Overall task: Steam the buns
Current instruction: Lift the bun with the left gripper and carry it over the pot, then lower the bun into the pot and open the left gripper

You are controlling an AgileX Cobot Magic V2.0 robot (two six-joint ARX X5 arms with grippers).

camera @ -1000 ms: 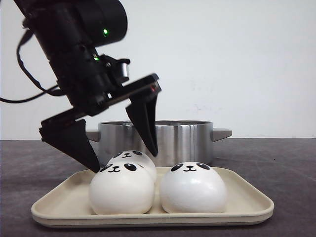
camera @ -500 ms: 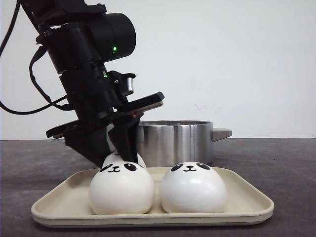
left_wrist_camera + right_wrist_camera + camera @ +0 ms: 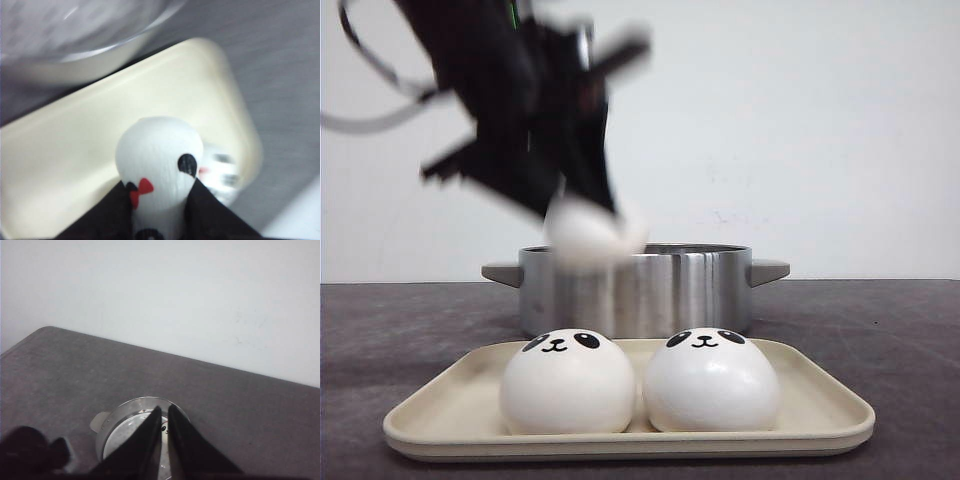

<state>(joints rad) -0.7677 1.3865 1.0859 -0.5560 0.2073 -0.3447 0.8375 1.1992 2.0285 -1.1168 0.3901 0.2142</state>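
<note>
My left gripper (image 3: 582,222), blurred by motion, is shut on a white panda-faced bun (image 3: 592,233) and holds it in the air just above the near rim of the steel pot (image 3: 650,288). In the left wrist view the same bun (image 3: 159,155) sits squeezed between the black fingers (image 3: 112,212). Two more buns (image 3: 567,382) (image 3: 712,380) rest side by side on the cream tray (image 3: 820,420). My right gripper (image 3: 165,412) is held high in front of the pot (image 3: 117,427), its fingers almost touching and holding nothing. It is out of the front view.
The pot has a side handle (image 3: 770,270) at each end and stands directly behind the tray on the dark grey table (image 3: 900,330). A white wall lies beyond. Something white with black marks (image 3: 164,429) shows inside the pot.
The left gripper closed on the rear bun on the tray and has lifted it up and back, to above the pot's rim. The two front buns have not moved.
</note>
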